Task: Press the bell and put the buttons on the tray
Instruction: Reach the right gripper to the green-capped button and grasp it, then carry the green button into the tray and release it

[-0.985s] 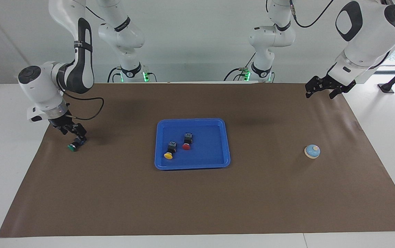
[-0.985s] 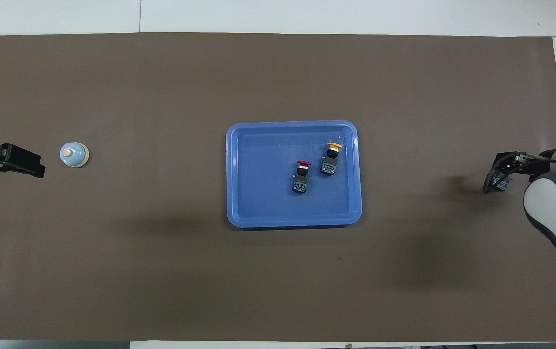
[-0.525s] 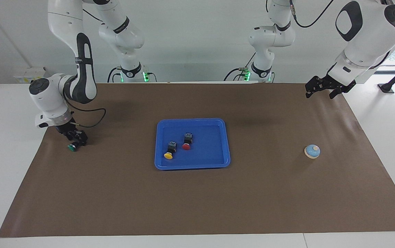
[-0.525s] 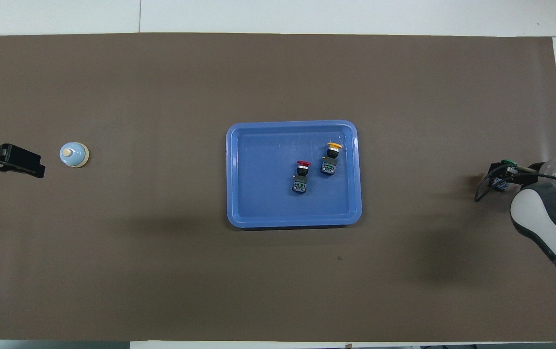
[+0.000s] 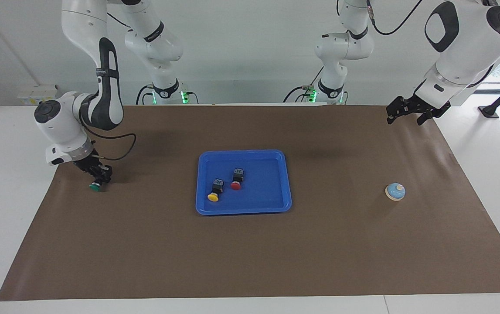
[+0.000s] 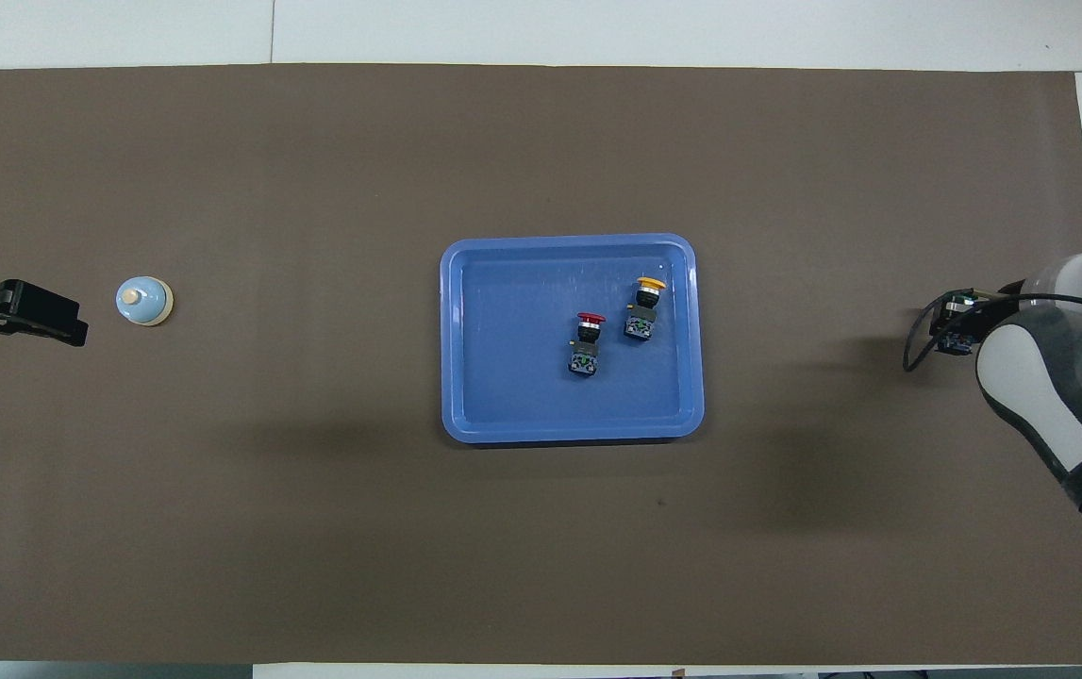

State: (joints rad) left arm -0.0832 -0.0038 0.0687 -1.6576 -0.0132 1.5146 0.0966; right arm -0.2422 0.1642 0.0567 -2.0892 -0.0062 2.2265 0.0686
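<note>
Right gripper (image 5: 98,179): down at the brown mat toward the right arm's end of the table, fingers closed on the green-capped push-button switch with a black-and-blue blocky body (image 5: 95,186) — whether the switch has left the mat I cannot tell.
Left gripper (image 5: 408,114): fingers spread and empty, raised over the mat's edge at the left arm's end; this arm waits.
Light-blue domed bell with a cream base rim and pale knob (image 5: 395,191): on the mat at the left arm's end, well apart from the left gripper; nothing touches it.
Shallow rectangular bright-blue plastic tray (image 5: 276,159): mid-table, well apart from both grippers.
Red-capped switch (image 5: 236,179) and yellow-capped switch (image 5: 215,191): lying in the tray, just beside each other.
Done: two of three buttons are in the tray.
Left: carry the green one over and release it — whether the bell has been pressed cannot be judged from here.
</note>
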